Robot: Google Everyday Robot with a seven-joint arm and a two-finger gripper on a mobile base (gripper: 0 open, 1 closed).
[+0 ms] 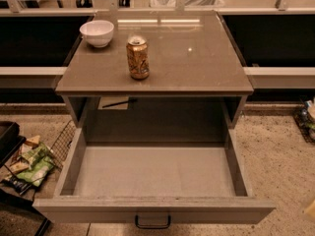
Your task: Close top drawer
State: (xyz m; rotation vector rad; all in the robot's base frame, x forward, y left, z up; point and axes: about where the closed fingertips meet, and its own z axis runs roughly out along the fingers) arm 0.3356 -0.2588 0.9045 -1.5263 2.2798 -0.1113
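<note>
The top drawer (152,173) is pulled far out toward me and is empty inside. Its plain grey front (88,211) runs along the bottom of the camera view, with a small black loop handle (152,222) at its centre. The drawer belongs to a grey cabinet (157,85) with a flat top. My gripper is out of view. Only a small cream sliver of the arm (311,210) shows at the right edge, beside the drawer's front corner.
A white bowl (97,32) and a drink can (138,58) stand on the cabinet top. A wire basket with snack bags (34,163) sits on the floor to the left. Another basket (306,119) is at the right edge. A counter runs behind the cabinet.
</note>
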